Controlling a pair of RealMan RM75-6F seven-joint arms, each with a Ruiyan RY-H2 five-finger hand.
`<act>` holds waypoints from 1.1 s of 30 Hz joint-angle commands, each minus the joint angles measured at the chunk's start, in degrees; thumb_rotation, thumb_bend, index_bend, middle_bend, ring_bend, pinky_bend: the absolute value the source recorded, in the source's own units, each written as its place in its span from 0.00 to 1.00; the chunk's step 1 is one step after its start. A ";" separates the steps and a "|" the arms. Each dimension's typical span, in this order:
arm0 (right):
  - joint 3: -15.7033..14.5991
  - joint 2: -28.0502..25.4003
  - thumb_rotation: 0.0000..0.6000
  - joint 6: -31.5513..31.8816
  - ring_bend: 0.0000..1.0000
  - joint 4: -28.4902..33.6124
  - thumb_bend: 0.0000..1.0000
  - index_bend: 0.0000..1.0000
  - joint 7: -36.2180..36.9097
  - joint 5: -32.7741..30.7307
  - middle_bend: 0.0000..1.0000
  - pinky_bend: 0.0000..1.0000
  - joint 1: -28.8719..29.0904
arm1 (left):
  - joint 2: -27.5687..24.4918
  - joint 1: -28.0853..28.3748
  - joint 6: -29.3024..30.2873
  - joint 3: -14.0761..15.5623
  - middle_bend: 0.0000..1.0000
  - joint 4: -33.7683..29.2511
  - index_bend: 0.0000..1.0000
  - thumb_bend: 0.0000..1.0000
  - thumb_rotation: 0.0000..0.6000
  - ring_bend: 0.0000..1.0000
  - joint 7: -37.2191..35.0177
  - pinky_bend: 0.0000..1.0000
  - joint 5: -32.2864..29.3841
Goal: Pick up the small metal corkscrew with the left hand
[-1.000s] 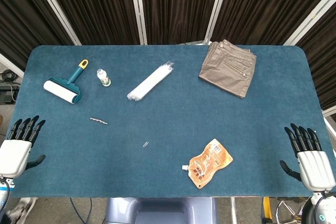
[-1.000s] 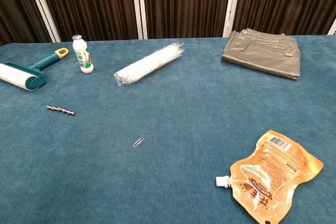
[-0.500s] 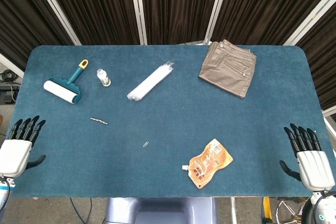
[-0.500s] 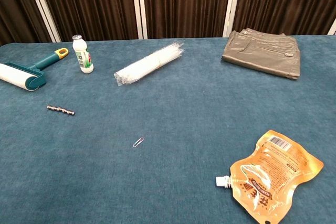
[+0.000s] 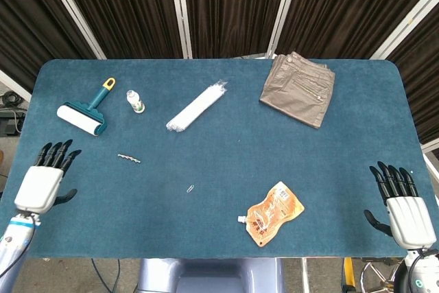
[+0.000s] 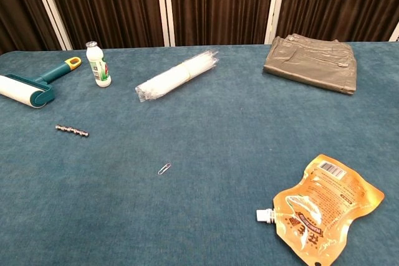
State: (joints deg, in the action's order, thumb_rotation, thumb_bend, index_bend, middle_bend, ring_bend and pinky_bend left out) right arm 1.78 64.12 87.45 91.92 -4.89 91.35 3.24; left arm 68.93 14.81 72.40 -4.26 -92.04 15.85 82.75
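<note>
Small metal corkscrew (image 5: pixel 129 158) lies on the blue table (image 5: pixel 226 162), left of centre; left hand (image 5: pixel 46 178), lower left, and right hand (image 5: pixel 403 202), lower right, both empty, fingers spread

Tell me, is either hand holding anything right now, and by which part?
Nothing is held. Left hand and right hand are open; the corkscrew lies untouched.

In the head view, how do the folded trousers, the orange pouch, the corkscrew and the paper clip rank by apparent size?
1. folded trousers
2. orange pouch
3. corkscrew
4. paper clip
</note>
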 commanded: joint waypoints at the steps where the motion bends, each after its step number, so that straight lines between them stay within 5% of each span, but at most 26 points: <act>1: -0.02 0.00 1.00 -0.09 0.00 -0.04 0.16 0.02 0.05 0.03 0.00 0.00 0.05 | 1.86 2.42 -2.58 -1.60 0.00 0.32 0.24 0.26 1.00 0.00 2.30 0.00 -2.12; 18: 0.14 -0.20 1.00 -0.66 0.00 -0.18 0.16 0.02 1.08 -0.77 0.00 0.00 0.23 | 16.98 13.68 -13.12 -5.65 0.00 13.56 0.46 0.33 1.00 0.00 13.01 0.00 -13.19; 33: -0.03 -0.29 1.00 -0.80 0.00 0.02 0.16 0.02 1.15 -0.74 0.00 0.00 0.23 | 23.17 18.27 -16.10 -6.14 0.00 19.30 0.50 0.37 1.00 0.00 15.17 0.00 -17.32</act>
State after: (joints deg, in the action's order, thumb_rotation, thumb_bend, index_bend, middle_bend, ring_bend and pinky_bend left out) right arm 1.76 63.84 86.65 91.95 -3.73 90.61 3.47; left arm 91.99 32.97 56.39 -10.46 -72.73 30.91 65.55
